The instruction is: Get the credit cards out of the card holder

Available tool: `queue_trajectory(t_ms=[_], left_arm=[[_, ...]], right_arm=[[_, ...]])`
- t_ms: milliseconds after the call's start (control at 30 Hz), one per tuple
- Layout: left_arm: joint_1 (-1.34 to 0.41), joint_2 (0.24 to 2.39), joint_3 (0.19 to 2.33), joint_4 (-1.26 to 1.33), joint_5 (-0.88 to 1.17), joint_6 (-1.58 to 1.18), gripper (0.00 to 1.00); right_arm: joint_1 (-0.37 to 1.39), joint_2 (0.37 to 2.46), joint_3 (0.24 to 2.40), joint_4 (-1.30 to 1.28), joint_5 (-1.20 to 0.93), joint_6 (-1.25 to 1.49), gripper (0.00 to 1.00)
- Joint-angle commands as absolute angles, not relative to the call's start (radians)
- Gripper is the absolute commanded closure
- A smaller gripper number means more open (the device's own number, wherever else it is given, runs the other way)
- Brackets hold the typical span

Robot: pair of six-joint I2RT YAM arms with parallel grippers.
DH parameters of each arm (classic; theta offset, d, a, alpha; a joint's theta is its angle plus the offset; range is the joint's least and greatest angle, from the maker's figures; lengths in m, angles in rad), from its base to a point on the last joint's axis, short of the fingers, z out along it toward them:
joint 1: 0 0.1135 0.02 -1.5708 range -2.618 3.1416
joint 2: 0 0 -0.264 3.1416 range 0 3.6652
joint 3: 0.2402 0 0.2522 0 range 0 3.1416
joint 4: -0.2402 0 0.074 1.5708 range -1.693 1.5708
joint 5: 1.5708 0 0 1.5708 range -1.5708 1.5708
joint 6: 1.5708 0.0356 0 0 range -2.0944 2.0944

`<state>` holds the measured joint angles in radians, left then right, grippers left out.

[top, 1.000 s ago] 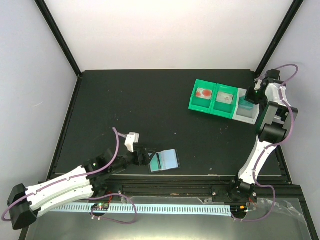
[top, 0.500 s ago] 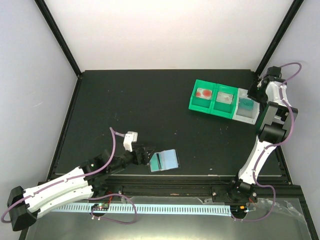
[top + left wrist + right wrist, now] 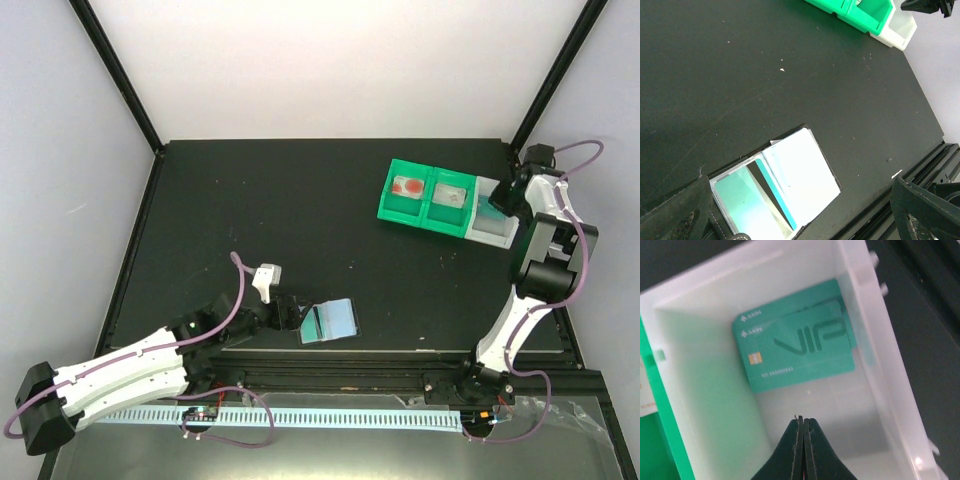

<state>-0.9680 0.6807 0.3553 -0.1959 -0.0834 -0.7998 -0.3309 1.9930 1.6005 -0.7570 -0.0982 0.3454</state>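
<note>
Black tabletop point(image 3: 300, 220), open card holder point(image 3: 330, 321) near, left end effector point(image 3: 287, 312) wide open, empty, right end effector point(image 3: 803, 427) closed over credit cards point(image 3: 797, 355) in tray point(image 3: 875, 355)

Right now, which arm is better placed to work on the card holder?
Left, likely: the left gripper hangs open beside the open card holder, while the right gripper is shut over the white tray compartment, far away.
</note>
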Motion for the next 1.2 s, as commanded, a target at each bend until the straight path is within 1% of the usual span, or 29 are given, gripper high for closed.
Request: queue_trajectory(t_ms=[0, 300, 567, 933, 1167], left_arm=[[-0.960, 0.681, 0.396, -0.209, -0.079, -0.773, 0.01], [-0.956, 0.690, 0.400, -0.212, -0.097, -0.751, 0.01], [-0.941, 0.717, 0.413, -0.214, -0.094, -0.731, 0.01], [-0.920, 0.750, 0.424, -0.204, -0.070, -0.724, 0.01], [-0.910, 0.767, 0.437, -0.202, -0.061, -0.714, 0.01]], right_arm=[[-0.328, 1.924, 1.494, -0.661, -0.077, 0.374, 0.99], [-0.328, 1.996, 1.485, -0.619, -0.158, 0.348, 0.99], [-0.327, 1.976, 1.402, -0.582, -0.145, 0.350, 0.99], [-0.327, 2.071, 1.445, -0.555, -0.153, 0.336, 0.99], [-0.326, 2.082, 1.473, -0.538, -0.117, 0.344, 0.99]])
